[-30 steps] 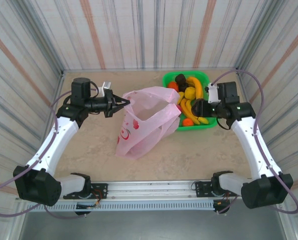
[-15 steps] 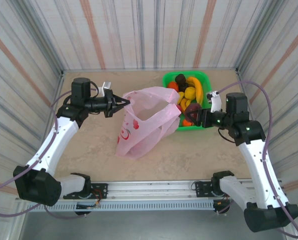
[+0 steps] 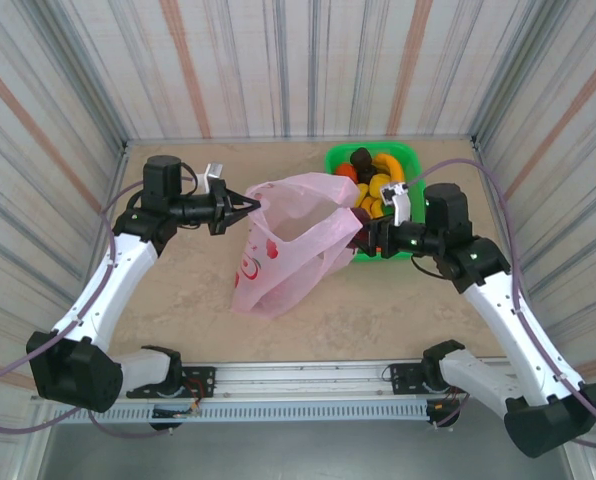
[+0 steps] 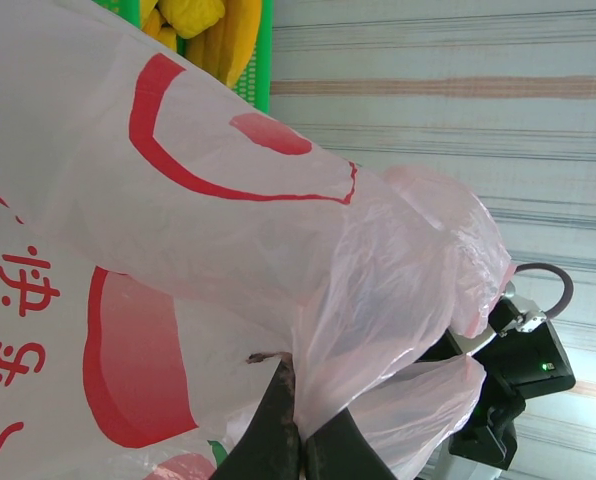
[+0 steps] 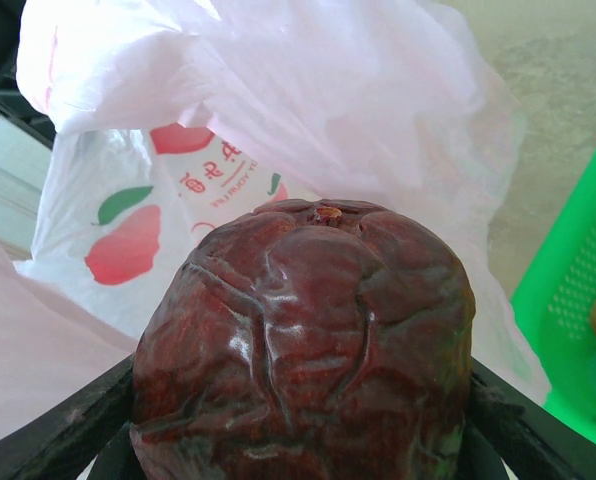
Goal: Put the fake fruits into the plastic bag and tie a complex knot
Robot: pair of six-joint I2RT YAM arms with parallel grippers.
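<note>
Since a second ago the right gripper [image 3: 369, 238] has swung off the green tray [image 3: 406, 150] toward the table's middle. It now sits at the tray's left rim, just beside the pink plastic bag [image 3: 288, 250]. Its jaws are spread around a wrinkled dark purple-red fruit [image 5: 308, 340], which is clamped between both fingers [image 5: 53, 435]. The left gripper [image 3: 250, 206] has not shifted: it is closed tight on the bag's left rim, holding the mouth up and open. The bag stands mid-table, its right lip directly ahead of the held fruit. Bananas [image 3: 390, 172] and an orange [image 3: 346, 173] lie in the tray at the table's far right corner. Striped walls [image 3: 38, 150] hem the left, far and right edges. Bare table [image 3: 178, 300] stretches from the bag to the near edge.
</note>
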